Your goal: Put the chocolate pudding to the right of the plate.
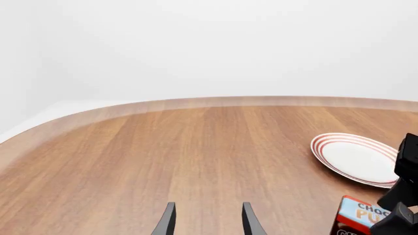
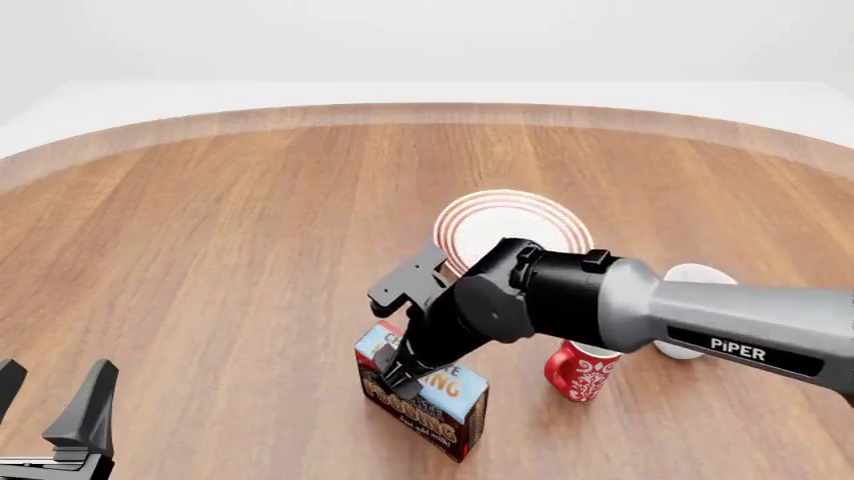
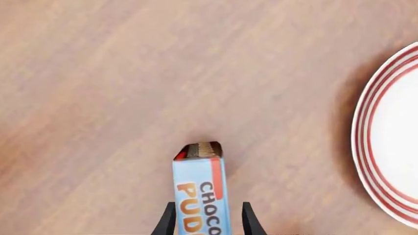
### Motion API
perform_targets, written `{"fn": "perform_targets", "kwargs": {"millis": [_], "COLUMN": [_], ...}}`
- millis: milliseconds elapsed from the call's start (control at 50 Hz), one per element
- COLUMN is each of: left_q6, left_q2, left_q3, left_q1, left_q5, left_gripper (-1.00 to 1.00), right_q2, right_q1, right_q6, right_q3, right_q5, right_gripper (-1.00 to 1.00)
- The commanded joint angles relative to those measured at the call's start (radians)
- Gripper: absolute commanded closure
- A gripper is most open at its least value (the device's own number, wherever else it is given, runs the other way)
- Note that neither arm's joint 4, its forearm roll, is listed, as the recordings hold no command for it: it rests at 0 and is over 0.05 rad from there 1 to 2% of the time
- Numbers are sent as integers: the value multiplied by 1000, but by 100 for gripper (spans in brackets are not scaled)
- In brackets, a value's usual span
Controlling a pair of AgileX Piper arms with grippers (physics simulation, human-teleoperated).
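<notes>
Evidently the right gripper straddled the chocolate pudding at lower centre (contact unclear), since the plate lay above. Idle, the left gripper stood open at lower left.

Bright, even light (soft shadows only), sharp throughout, no glare.

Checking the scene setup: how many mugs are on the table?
2: a red patterned mug right of the chocolate pudding, and a white mug behind the right arm, mostly hidden. More could be hidden by that arm.
</notes>
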Motion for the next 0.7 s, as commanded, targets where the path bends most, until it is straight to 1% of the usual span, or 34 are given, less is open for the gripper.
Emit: {"fn": "perform_targets", "kwargs": {"millis": [20, 100, 180, 440, 480, 500, 520, 540, 600, 680, 700], "left_q6": [0, 0, 0, 0, 0, 0, 0, 0, 0, 0, 0], "left_q2": [0, 0, 0, 0, 0, 0, 0, 0, 0, 0, 0], "left_q3": [0, 0, 0, 0, 0, 0, 0, 0, 0, 0, 0], "left_q1": [0, 0, 0, 0, 0, 0, 0, 0, 0, 0, 0], "left_q5": [0, 0, 0, 0, 0, 0, 0, 0, 0, 0, 0], "left_gripper": [-100, -100, -100, -100, -100, -100, -100, -100, -100, -100, -100], "right_q2": [4, 13, 27, 38, 39, 17, 17, 15, 9, 8, 9], "right_q1": [-15, -10, 6, 5, 3, -41, -42, -34, -23, -23, -16], "right_q6": [3, 4, 16, 17, 13, -44, -44, -43, -30, -36, -30], "right_q3": [22, 24, 15, 18, 19, 39, 39, 38, 35, 33, 31], "right_q5": [-16, -21, -21, -28, -29, -46, -46, -41, -38, -39, -40], "right_gripper": [-100, -100, -100, -100, -100, -100, -100, 100, 100, 100, 100]}}
